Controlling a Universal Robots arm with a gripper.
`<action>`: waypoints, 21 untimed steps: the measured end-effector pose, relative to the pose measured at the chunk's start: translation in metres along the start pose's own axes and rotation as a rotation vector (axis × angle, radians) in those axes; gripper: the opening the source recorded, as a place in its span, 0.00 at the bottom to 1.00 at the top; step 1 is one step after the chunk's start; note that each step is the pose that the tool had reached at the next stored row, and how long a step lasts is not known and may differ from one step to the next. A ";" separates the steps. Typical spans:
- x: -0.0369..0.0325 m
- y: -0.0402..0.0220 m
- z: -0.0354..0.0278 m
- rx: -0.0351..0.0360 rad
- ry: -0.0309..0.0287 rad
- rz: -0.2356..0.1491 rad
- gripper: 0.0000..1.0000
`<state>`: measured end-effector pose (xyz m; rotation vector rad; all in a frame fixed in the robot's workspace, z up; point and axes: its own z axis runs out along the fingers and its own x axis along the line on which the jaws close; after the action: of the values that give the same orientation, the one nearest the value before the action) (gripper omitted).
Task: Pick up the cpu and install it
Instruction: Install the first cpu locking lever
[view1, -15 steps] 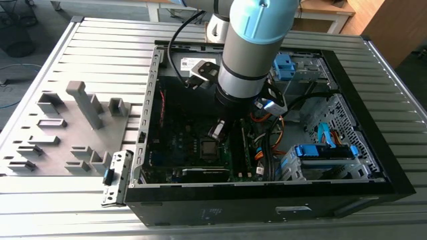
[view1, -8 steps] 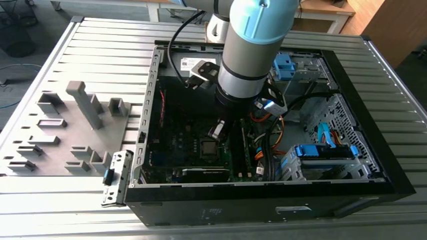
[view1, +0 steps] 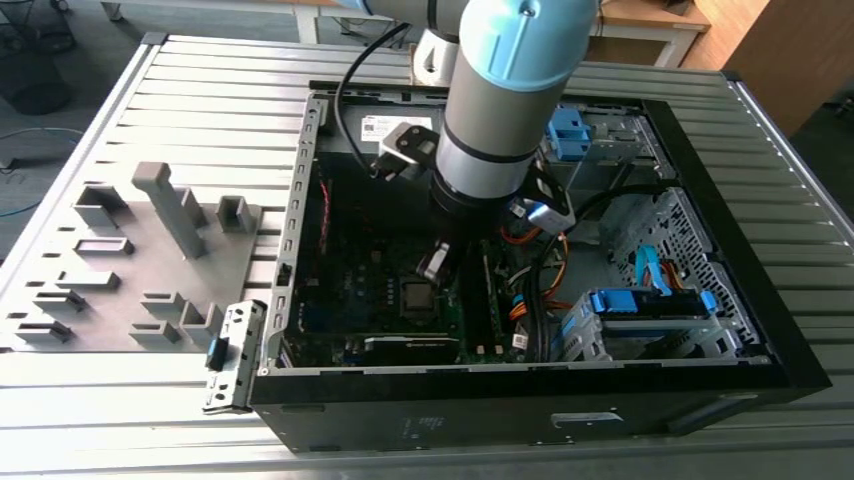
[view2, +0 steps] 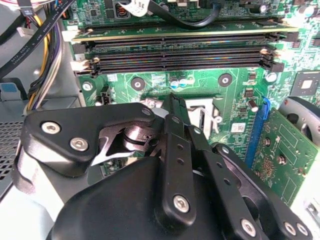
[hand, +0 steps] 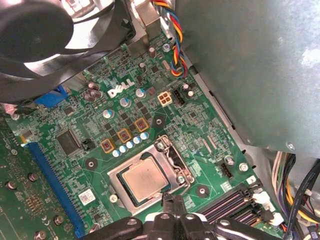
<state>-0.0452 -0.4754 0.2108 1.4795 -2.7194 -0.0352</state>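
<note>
Cpu (hand: 143, 181) lies in socket frame (hand: 172, 159); tool (hand: 171, 202) seemingly just beside

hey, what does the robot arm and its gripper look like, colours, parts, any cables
In the exterior view the arm is a thick silvery-grey tube with a light blue cap at its joint and a black band lower down. A black cable loops along it. In the second wrist view the gripper is matte black, built from flat linkage plates fastened with silver screws.

A silvery-grey cylindrical arm (view1: 497, 110) with a pale blue cap is seen, trailed by a black cable (view1: 358, 70). The black hand (view2: 172, 102) is studded with silver screws (view2: 181, 203).
</note>
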 end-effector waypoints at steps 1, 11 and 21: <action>0.0005 -0.0002 0.0000 0.0000 0.0001 0.000 0.10; 0.0065 -0.0017 0.0002 0.0024 -0.0001 -0.019 0.10; 0.0132 -0.0039 0.0002 0.0064 0.0031 -0.038 0.10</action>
<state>-0.0491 -0.4886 0.2108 1.5315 -2.6915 -0.0255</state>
